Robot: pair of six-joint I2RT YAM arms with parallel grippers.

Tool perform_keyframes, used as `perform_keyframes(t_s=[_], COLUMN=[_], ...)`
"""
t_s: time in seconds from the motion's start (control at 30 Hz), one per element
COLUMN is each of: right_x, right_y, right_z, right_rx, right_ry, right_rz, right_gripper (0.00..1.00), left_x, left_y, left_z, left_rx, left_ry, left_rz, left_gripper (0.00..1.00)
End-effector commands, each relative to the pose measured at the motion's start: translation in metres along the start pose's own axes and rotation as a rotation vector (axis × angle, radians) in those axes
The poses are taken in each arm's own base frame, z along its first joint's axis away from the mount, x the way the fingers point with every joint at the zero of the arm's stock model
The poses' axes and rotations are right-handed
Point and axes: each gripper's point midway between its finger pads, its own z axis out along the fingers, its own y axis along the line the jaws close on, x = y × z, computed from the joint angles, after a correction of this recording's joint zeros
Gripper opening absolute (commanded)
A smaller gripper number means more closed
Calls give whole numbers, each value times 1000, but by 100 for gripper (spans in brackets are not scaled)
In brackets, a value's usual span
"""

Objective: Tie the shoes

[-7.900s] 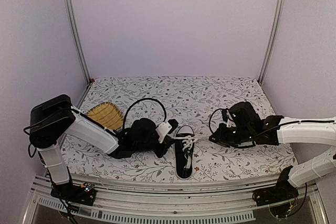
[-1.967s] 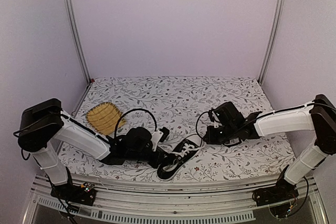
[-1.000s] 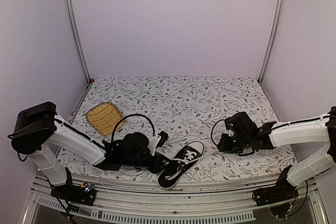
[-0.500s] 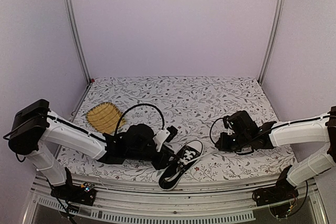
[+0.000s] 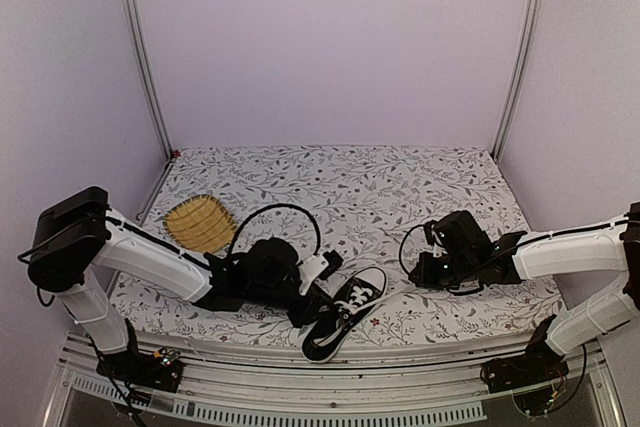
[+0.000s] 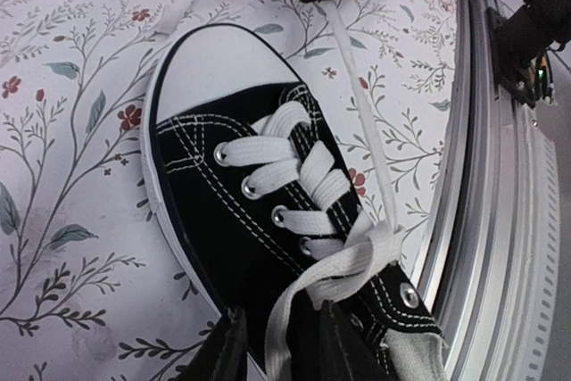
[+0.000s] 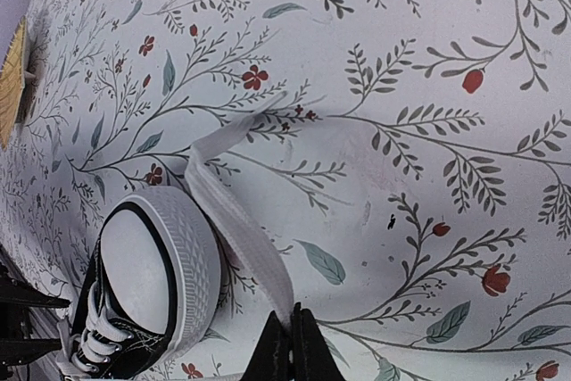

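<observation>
The black sneaker with white laces and white toe cap lies slanted near the front edge, toe toward the back right. In the left wrist view the shoe fills the frame. My left gripper is at its ankle end, jaws apart, and one loose lace runs down between the fingers. My left gripper also shows in the top view. My right gripper is shut on the other lace, which lies along the cloth past the toe cap. It sits right of the shoe.
A yellow woven mat lies at the back left and shows at the right wrist view's edge. The metal front rail runs just beside the shoe's heel. The floral cloth covers the table.
Over eight seconds the shoe has been turned slantwise and dragged toward the front edge. In the last second my left gripper moved right to the shoe's ankle. The right gripper has moved down and a little sideways.
</observation>
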Motion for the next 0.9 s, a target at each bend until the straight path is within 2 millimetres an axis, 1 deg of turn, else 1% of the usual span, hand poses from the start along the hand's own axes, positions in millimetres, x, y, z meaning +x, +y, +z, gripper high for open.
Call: perform_keyframes(t_s=[0.0, 0.07, 0.1, 0.23, 0.33, 0.4, 0.53, 0.63, 0.7, 0.87], right_x=[-10, -10, -11, -13, -14, -14, -15, -14, -14, -7], right_y=[7, 8, 7, -2, -17, -26, -39, -45, -49, -60], right_z=[-2, -3, -3, -5, -7, -8, -11, -15, -18, -22], right_rx=[-23, -25, -23, 22, 100, 140, 195, 228, 243, 272], right_ry=[-26, -30, -32, -54, -69, -72, -86, -92, -100, -97], right_rz=[1, 2, 1, 12, 26, 35, 49, 57, 59, 73], right_gripper=[2, 2, 2, 2, 2, 2, 2, 2, 2, 2], left_x=[4, 7, 6, 4, 1, -1, -3, -3, 2, 27], left_y=[4, 6, 7, 17, 33, 41, 48, 49, 49, 55], left_z=[7, 8, 9, 9, 3, -2, -12, -18, -20, -19], left_rx=[16, 10, 8, -44, -141, -176, -195, -195, -192, -212], left_ry=[20, 29, 27, 18, -8, -29, -54, -62, -57, -10], left_rz=[8, 5, 3, -16, -47, -74, -116, -134, -150, -221], left_gripper=[27, 26, 23, 0, 0, 0, 0, 0, 0, 0])
